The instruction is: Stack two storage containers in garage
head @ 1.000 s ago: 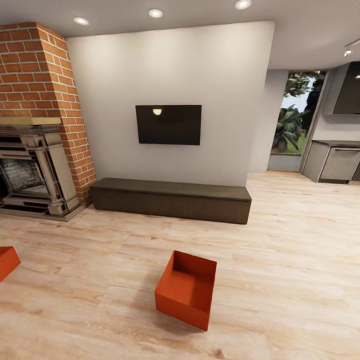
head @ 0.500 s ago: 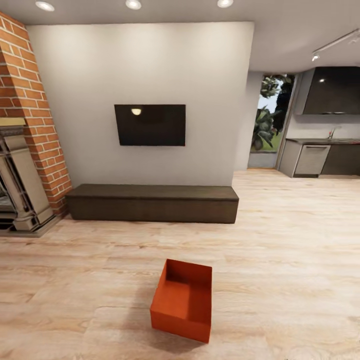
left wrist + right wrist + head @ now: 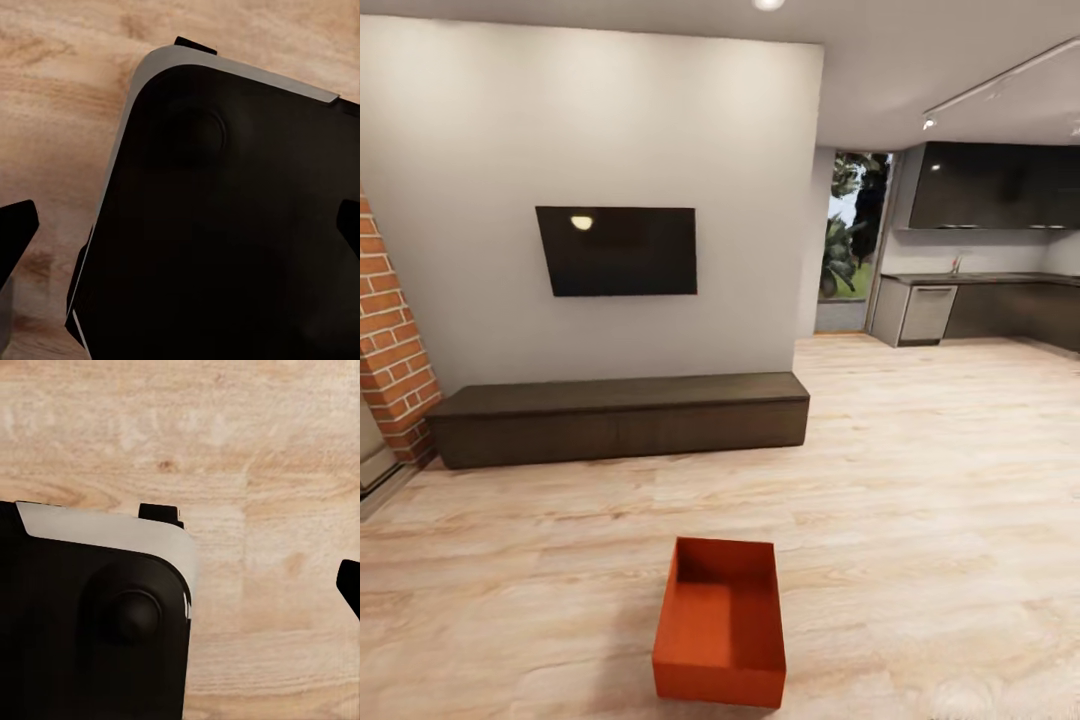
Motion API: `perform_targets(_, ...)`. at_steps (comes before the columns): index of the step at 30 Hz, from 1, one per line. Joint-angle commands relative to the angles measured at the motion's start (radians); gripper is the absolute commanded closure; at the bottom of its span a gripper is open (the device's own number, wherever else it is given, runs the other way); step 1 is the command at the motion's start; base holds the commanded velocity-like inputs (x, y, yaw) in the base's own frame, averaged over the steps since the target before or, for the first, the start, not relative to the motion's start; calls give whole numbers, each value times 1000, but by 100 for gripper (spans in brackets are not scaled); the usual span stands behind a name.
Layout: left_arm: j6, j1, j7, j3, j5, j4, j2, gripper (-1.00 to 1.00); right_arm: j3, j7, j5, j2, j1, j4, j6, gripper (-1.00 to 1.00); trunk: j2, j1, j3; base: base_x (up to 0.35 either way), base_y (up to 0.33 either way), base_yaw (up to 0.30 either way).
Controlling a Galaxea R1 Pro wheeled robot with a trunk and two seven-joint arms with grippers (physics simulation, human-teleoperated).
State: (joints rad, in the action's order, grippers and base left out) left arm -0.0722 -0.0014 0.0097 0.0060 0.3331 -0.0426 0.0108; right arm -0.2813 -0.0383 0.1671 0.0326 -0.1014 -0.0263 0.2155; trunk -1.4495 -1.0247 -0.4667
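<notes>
A light wood floor (image 3: 920, 470) runs from the living room back to a kitchen (image 3: 980, 290) at the far right. A white wall (image 3: 610, 150) carries a dark television (image 3: 617, 251), and a long dark cabinet (image 3: 620, 417) sits along its foot, its left end by a brick fireplace (image 3: 390, 350). One orange container (image 3: 720, 625) rests open-topped on the floor, well apart from the cabinet. Dark fingertips (image 3: 16, 232) show at the wrist views' edges, probably spread, though I cannot tell for either pincer.

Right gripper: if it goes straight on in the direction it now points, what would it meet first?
Probably the light wood plank floor. The right wrist view looks down at it beside the robot's dark base, though depth is unclear.
</notes>
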Motion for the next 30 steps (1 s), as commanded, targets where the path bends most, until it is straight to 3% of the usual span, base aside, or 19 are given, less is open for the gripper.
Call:
perform_targets(1,-2,0,1,0,2,0,0,-100,-9,-1,10,0,-1,-3,5,-100,0,0,-1,209,295,-288)
perform_targets(7,-3,0,1,0,2,0,0,-100,-10,-1,11,0,-1,-3,5,-100,0,0,-1,153,177,-211)
perform_targets(22,-4,0,1,1,2,-1,1,-100,-12,0,4,4,-1,-3,4,-100,0,0,-1,14,9,-13)
perform_targets(30,-5,0,1,2,3,0,1,-100,-13,0,3,4,-1,-3,4,-100,0,0,-1,260,0,0)
